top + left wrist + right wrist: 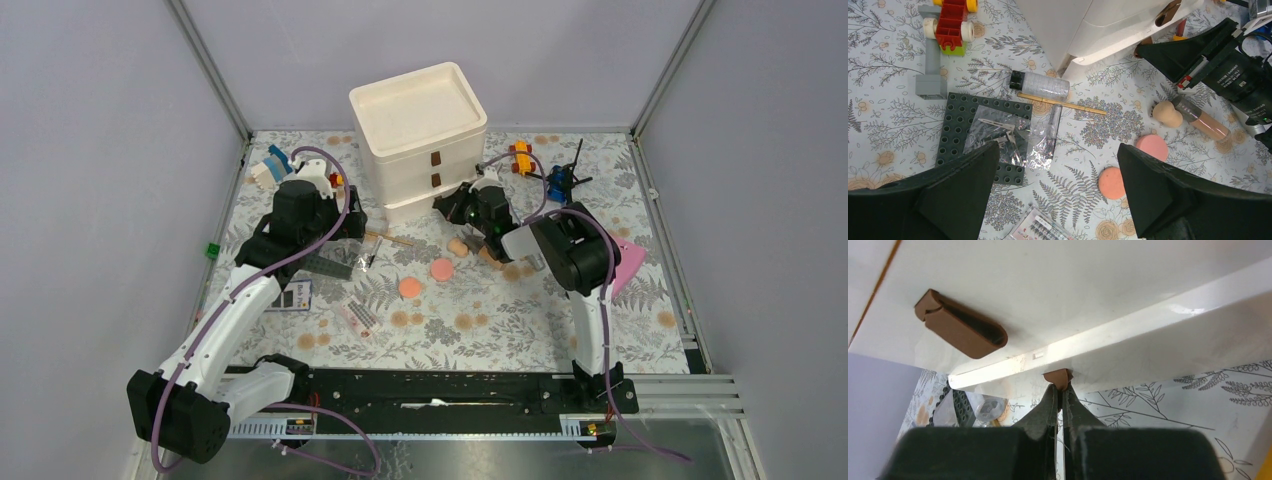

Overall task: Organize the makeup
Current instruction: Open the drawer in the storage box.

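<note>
The step in hand looks like opening a drawer: the right gripper [1062,392] is pinched tight on the brown drawer handle [1058,377] low on the white drawer unit [425,150]. The next move calls for a straight pull outward. The left gripper [1058,150] hangs spread wide and empty above the black-capped clear bottle [1040,85], the salmon-pink discs [1152,146] and the beige tube [1200,117], which lie loose on the table.
</note>
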Robot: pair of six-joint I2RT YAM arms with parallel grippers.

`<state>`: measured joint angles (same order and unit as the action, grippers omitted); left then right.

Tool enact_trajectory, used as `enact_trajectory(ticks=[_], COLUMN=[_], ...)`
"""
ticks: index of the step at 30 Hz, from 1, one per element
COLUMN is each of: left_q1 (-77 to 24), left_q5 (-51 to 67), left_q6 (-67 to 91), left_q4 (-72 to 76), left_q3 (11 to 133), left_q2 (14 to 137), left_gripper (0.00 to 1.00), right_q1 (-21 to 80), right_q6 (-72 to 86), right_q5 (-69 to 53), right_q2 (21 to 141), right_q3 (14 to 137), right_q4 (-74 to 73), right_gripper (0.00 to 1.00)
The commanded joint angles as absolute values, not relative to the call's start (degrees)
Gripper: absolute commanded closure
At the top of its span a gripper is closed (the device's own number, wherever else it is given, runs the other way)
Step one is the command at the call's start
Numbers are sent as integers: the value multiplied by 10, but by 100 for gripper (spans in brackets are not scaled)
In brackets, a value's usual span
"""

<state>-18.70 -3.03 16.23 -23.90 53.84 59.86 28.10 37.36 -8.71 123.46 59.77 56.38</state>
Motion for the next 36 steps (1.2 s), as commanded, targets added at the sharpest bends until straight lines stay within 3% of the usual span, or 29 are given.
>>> enact_trajectory(ticks=[1,36], left_q1=[-187,-187], left_q5=[-25,-23], left_q6=[153,153], left_q4=[-219,-219], left_q3=[543,543], left_q2=[594,594], left_gripper=[1,1], right_q1=[277,276], right_q6=[351,360], right_q5=[-86,-113], right_q2=[1190,1106], right_q3=[581,410], right_q4=[565,575], right_gripper=[100,100])
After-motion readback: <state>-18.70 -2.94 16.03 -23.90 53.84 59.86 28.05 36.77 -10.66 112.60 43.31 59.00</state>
